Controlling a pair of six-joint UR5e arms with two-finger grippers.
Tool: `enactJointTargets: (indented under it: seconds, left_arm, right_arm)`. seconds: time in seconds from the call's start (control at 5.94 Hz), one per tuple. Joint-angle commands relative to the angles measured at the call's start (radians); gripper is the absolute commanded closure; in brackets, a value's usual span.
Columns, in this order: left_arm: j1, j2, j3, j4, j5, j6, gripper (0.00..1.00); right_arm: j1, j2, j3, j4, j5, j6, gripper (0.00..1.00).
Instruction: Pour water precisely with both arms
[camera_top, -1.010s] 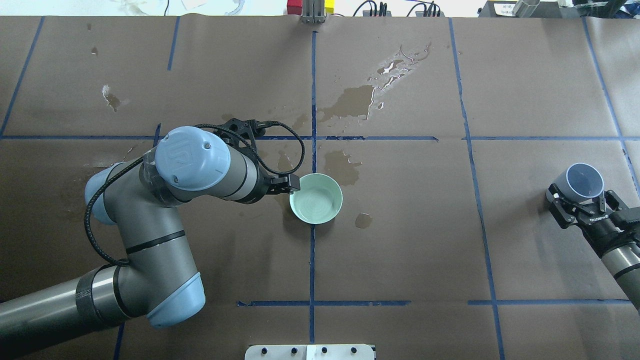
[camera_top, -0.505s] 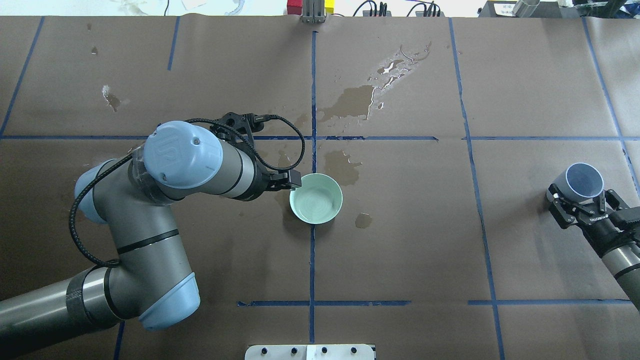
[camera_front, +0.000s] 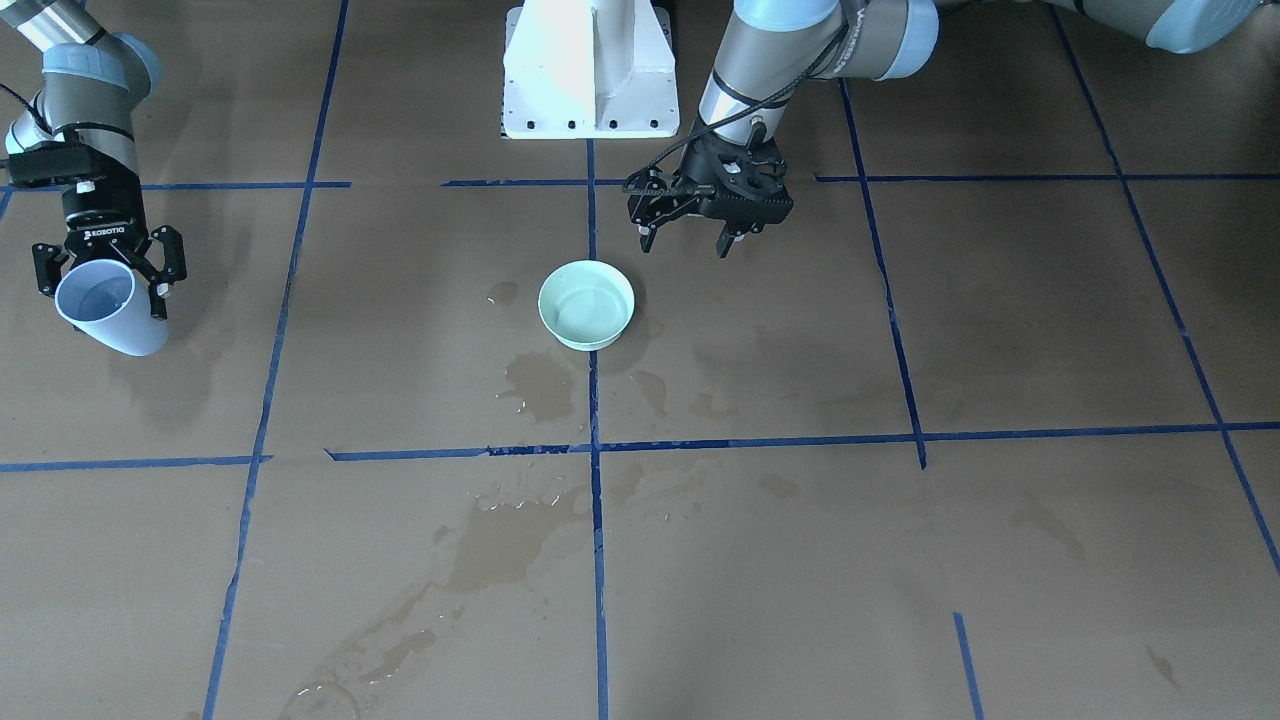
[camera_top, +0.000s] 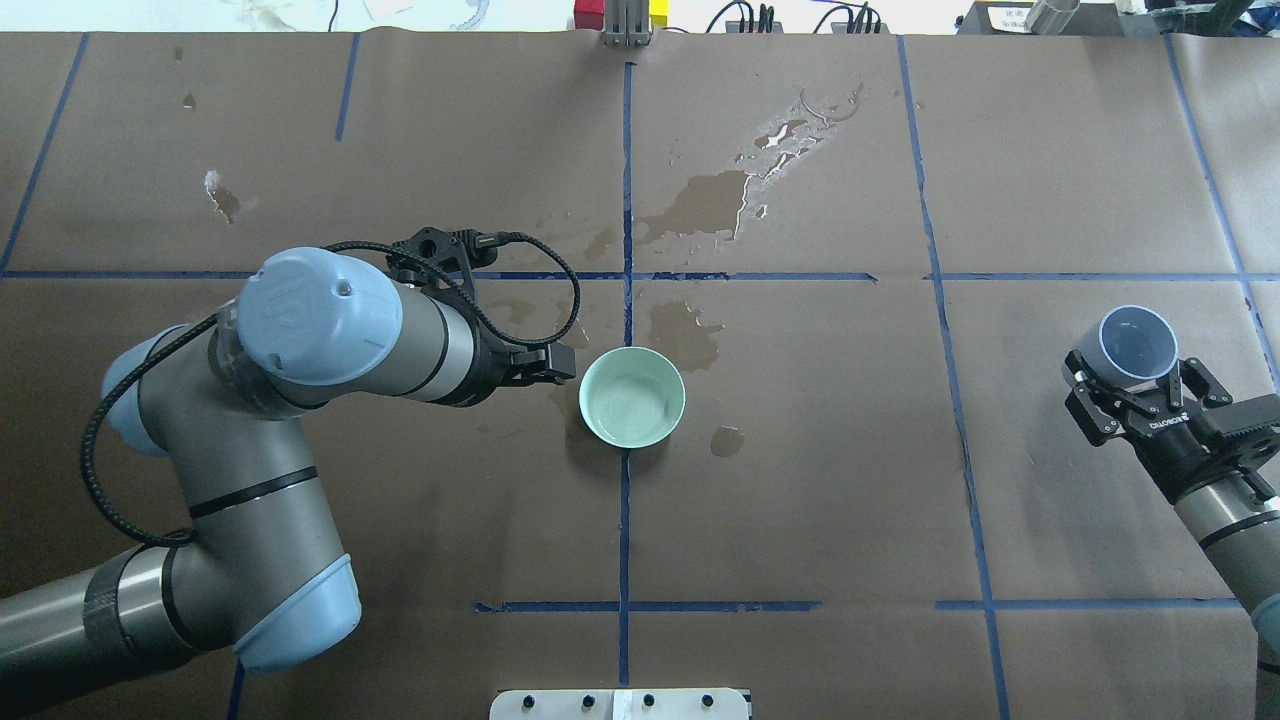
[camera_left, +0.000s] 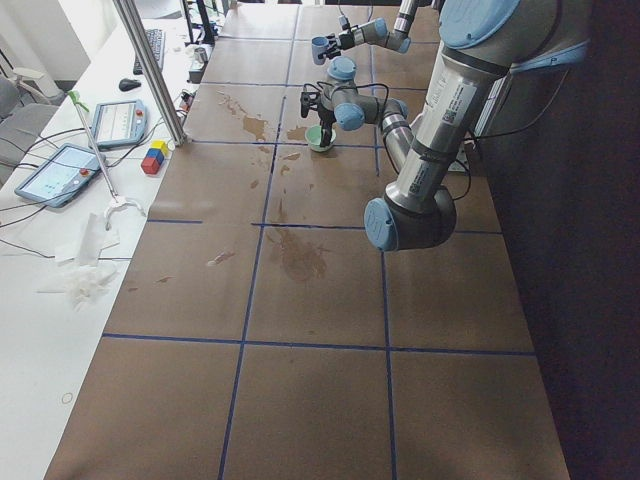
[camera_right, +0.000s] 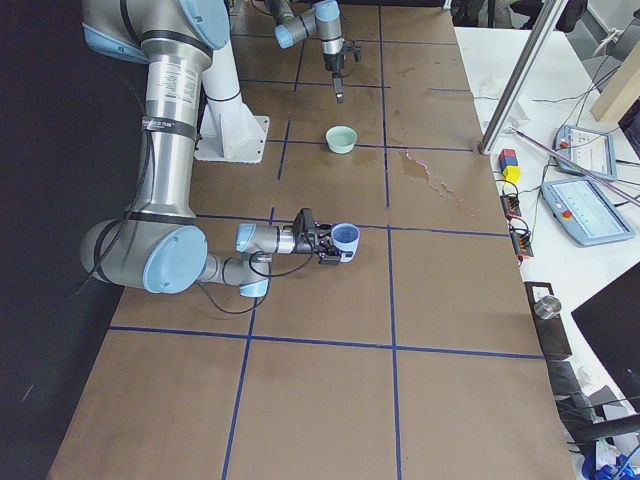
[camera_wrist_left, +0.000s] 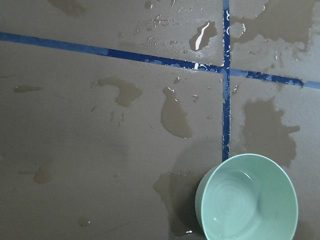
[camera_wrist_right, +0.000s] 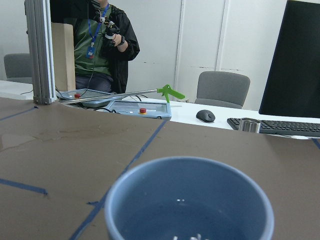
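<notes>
A mint-green bowl (camera_front: 586, 303) (camera_top: 632, 396) (camera_wrist_left: 246, 199) stands upright on the brown paper near the table's middle; its inside looks glossy. My left gripper (camera_front: 685, 238) hangs open and empty just beside the bowl, to the left of it. In the overhead view the wrist hides most of it. At the table's far right my right gripper (camera_front: 103, 290) (camera_top: 1140, 375) is shut on a blue cup (camera_front: 105, 312) (camera_top: 1137, 342) (camera_wrist_right: 190, 205), lifted and tilted. A little water (camera_wrist_right: 186, 225) glints in the cup's bottom.
Wet stains and puddles (camera_top: 710, 205) (camera_front: 540, 385) mark the paper around and beyond the bowl. The white pedestal (camera_front: 590, 70) stands behind the bowl. A person (camera_wrist_right: 102, 45) sits past the far edge, near tablets and an aluminium post (camera_right: 520, 80).
My left arm has drawn back to the left, away from the bowl's rim. The right gripper with the cup has shifted slightly left and toward the far side.
</notes>
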Motion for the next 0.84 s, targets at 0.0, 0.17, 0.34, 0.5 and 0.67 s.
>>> enactJointTargets:
  seconds: [0.0,0.17,0.34,0.5,0.67]
  left_arm:
    - [-0.004,0.039,-0.084,0.001,0.002,-0.002,0.0]
    - [-0.006,0.042,-0.107,0.002,0.002,-0.002,0.0]
    - [-0.009,0.04,-0.158,0.005,0.031,-0.008,0.0]
    - [-0.011,0.045,-0.201,0.005,0.043,-0.012,0.0]
    - [-0.003,0.057,-0.201,0.005,0.043,-0.016,0.0]
  right_arm:
    - [0.0,-0.003,0.026,0.0,-0.009,-0.024,0.76]
    - [0.0,-0.008,0.026,0.0,-0.016,-0.024,0.76]
    - [-0.003,-0.021,0.032,0.003,-0.022,-0.027,0.76]
    - [-0.006,-0.04,0.045,0.005,-0.016,-0.03,0.76]
    - [-0.017,-0.038,0.049,0.003,-0.01,-0.03,0.76]
